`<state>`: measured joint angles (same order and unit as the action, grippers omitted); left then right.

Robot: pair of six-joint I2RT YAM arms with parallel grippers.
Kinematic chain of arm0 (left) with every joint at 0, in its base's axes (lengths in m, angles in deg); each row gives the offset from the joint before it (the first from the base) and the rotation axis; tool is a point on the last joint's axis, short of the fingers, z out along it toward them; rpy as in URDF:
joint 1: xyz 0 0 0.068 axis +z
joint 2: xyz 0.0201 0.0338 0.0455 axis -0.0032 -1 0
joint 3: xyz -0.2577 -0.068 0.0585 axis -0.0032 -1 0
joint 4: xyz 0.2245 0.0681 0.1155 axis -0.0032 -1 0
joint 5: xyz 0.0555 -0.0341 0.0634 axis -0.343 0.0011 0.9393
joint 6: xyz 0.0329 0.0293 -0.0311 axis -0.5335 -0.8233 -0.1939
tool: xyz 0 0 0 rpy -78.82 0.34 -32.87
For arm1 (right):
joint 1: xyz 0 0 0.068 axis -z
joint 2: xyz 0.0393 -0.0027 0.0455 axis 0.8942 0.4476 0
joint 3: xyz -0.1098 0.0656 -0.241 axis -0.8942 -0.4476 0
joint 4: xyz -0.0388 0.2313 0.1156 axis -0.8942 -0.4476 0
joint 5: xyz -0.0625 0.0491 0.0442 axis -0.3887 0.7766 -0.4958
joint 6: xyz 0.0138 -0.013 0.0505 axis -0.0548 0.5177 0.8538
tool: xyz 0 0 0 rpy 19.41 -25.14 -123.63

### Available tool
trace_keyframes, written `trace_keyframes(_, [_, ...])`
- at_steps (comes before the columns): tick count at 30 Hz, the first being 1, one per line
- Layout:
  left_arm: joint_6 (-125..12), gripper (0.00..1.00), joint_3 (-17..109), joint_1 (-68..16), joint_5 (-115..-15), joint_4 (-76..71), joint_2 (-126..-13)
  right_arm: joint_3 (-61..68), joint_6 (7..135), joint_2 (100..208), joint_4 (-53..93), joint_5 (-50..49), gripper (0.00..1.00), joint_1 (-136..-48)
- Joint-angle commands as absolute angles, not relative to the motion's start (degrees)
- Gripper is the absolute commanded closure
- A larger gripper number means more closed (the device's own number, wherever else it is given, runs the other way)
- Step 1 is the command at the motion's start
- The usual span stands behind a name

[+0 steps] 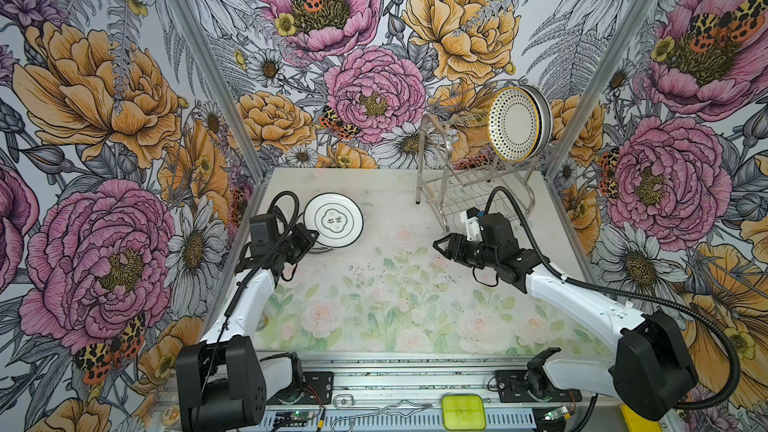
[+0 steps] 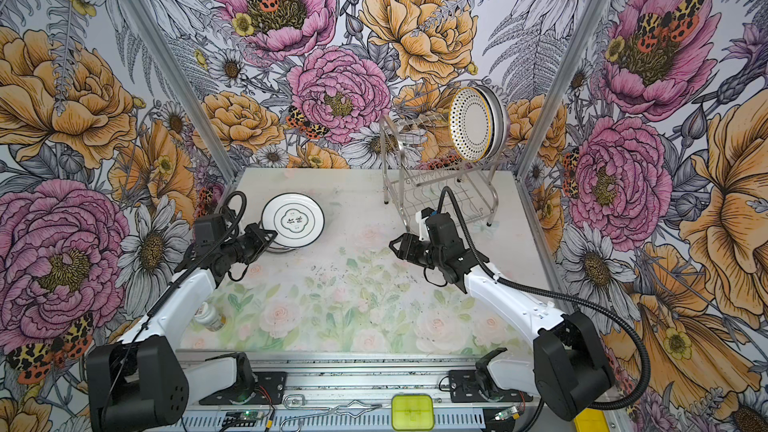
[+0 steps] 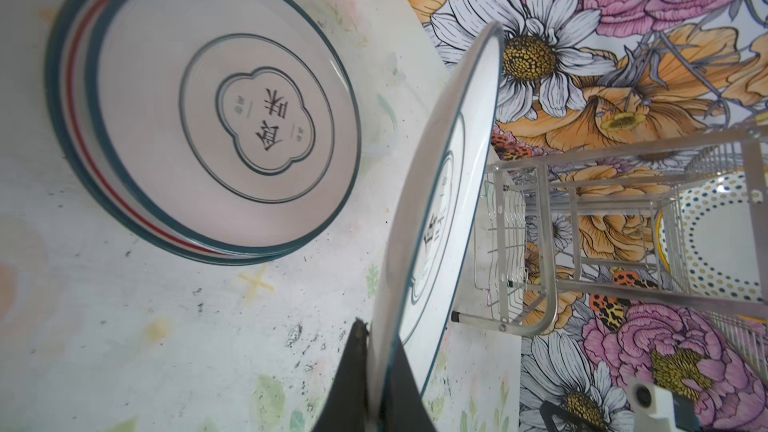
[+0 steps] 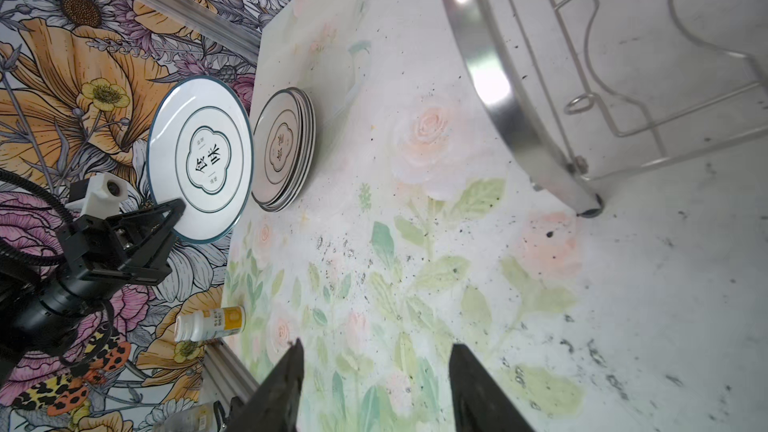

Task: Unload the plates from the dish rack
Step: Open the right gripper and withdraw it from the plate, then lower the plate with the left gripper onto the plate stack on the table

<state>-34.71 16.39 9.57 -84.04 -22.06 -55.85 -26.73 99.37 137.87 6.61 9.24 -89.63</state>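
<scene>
Left gripper (image 1: pixel 309 237) jaws are pinching one green-rimmed plate (image 1: pixel 333 221) over a roughly four-plate stack (image 4: pixel 284 147); right gripper (image 4: pixel 377 344) jaws are hanging spread, empty; dish rack (image 1: pixel 436 184) is holding at least two plates (image 1: pixel 513 124).

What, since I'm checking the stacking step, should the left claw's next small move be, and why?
Probably ease the held plate down flat onto the stack. The left claw is shut on its rim, and the plate hangs above the stack, apart from it and seemingly tilted, so opening now would likely drop it.

"食味" at plate (image 4: pixel 200 158) centre
</scene>
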Motion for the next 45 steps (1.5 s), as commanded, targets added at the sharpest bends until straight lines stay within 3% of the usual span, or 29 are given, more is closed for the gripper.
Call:
trace_keyframes(1, [-35.03,1.0,18.36,11.8,-82.21,-22.48,-57.42,-26.74,95.58,135.45,1.85,3.61,0.42,-89.11])
trace_keyframes(11, [-35.57,1.0,20.82,13.99,-78.93,-21.22,-62.83,-26.97,93.52,132.55,-4.29,-1.57,0.4,-86.03])
trace_keyframes(28, [-37.19,1.0,23.61,15.56,-79.24,-19.85,-71.82,-27.11,93.46,132.14,-5.56,-0.69,0.39,-82.76])
trace_keyframes(40, [-38.0,0.88,24.99,15.58,-78.34,-21.98,-74.12,-26.12,93.31,133.31,-5.6,0.83,0.39,-82.62])
trace_keyframes(45, [-38.62,0.78,25.9,15.64,-77.66,-23.88,-75.14,-25.68,93.21,133.29,-5.55,1.16,0.38,-82.59])
